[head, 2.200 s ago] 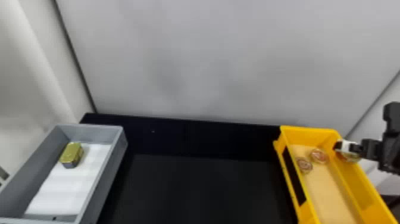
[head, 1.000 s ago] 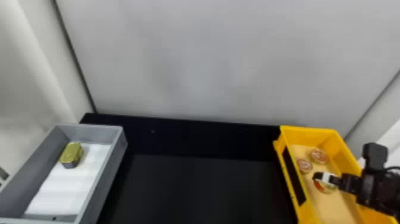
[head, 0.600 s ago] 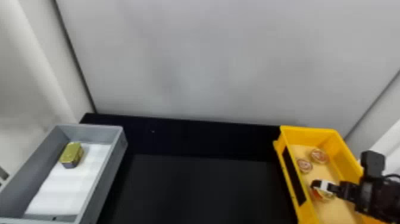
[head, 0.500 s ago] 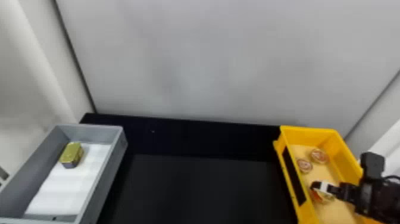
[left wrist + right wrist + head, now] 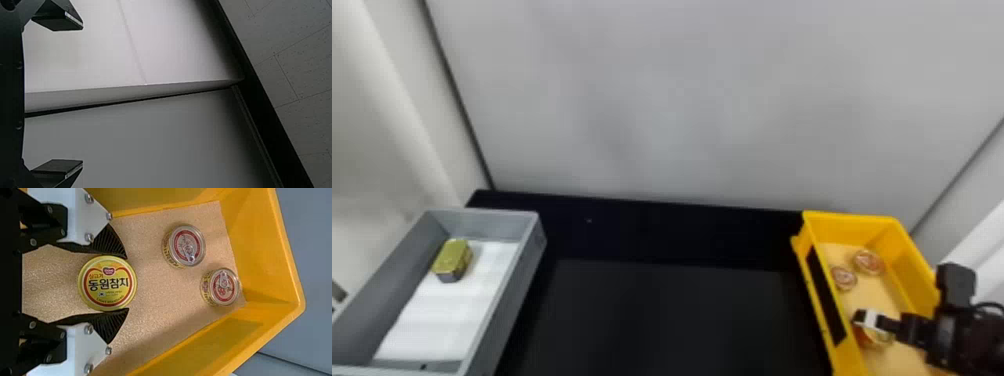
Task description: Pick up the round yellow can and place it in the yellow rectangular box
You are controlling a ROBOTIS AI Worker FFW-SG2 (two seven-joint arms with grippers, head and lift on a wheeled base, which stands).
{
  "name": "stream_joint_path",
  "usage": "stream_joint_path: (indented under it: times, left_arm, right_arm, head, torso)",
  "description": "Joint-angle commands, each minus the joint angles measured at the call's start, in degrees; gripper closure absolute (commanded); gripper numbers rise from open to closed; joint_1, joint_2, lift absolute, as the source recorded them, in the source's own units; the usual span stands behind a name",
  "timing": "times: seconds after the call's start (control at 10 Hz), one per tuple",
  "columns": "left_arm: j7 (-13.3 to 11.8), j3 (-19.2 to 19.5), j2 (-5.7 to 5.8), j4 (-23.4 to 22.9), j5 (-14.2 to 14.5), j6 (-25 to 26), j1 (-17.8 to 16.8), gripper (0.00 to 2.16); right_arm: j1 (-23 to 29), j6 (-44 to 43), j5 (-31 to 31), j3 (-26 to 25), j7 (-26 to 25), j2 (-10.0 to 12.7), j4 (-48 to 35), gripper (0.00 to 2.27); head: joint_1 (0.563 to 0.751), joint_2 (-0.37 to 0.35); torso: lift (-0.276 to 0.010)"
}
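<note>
Right wrist view: the round yellow can (image 5: 107, 283) lies between the fingers of our right pincer (image 5: 127, 283), the nearer one, pinched at its sides; lid up, it has no long axis. We see it inside the yellow rectangular box (image 5: 852, 216), toward the right of the table (image 5: 662, 310); release likely follows. Our left pincer (image 5: 82, 94) is spread.

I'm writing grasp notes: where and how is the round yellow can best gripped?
I'd grip the yellow can by opposite points of its round side, from above: its broad lid faces up, and the yellow box likely hinders a sideways approach. The right gripper has its fingers there.
</note>
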Motion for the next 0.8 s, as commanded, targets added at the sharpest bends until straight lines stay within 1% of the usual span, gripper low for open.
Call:
stream_joint_path:
  times: [0.0, 0.1, 0.2, 0.3, 0.4, 0.6, 0.7]
  left_arm:
    - [-0.1, 0.1, 0.01, -0.1, 0.0, 0.0, 0.0, 0.06]
    - [-0.1, 0.1, 0.01, -0.1, 0.0, 0.0, 0.1, 0.06]
    - [-0.1, 0.3, -0.08, -0.1, 0.0, 0.1, 0.2, 0.06]
    - [-0.2, 0.3, -0.08, -0.1, 0.0, 0.2, 0.3, 0.06]
    - [-0.2, 0.4, -0.08, -0.2, 0.0, 0.3, 0.3, 0.06]
    - [-0.2, 0.6, -0.17, -0.4, 0.0, 0.7, 0.3, 0.06]
    - [-0.2, 0.5, -0.17, -0.4, 0.1, 1.1, 0.3, 0.06]
  right_arm:
    - [-0.1, 0.4, -0.5, 0.0, -0.4, -0.1, 0.2, 0.03]
    - [0.0, 0.5, -0.6, 0.0, -0.4, -0.1, -0.2, 0.0]
    - [0.4, 1.5, -1.0, -0.1, -1.7, 0.0, -1.8, 0.0]
    - [1.2, 2.9, -1.8, -0.3, -4.3, 0.1, -6.3, 0.0]
    - [2.3, 5.3, -4.9, -0.1, -10.5, 0.1, -13.1, 0.0]
    - [2.8, 9.7, -9.1, 0.0, -17.8, 0.1, -25.2, 0.0]
    - [2.6, 10.3, -11.8, 0.4, -21.6, 0.1, -31.2, 0.0]
  head:
    - [0.694, -0.078]
    - [0.694, -0.078]
    - [0.694, -0.078]
    - [0.694, -0.078]
    - [0.694, -0.078]
    - [0.694, -0.078]
    - [0.694, -0.078]
  torso:
    - [-0.008]
    - [-0.008]
    - [-0.008]
    - [-0.008]
    - [-0.008]
    - [-0.008]
    - [-0.008]
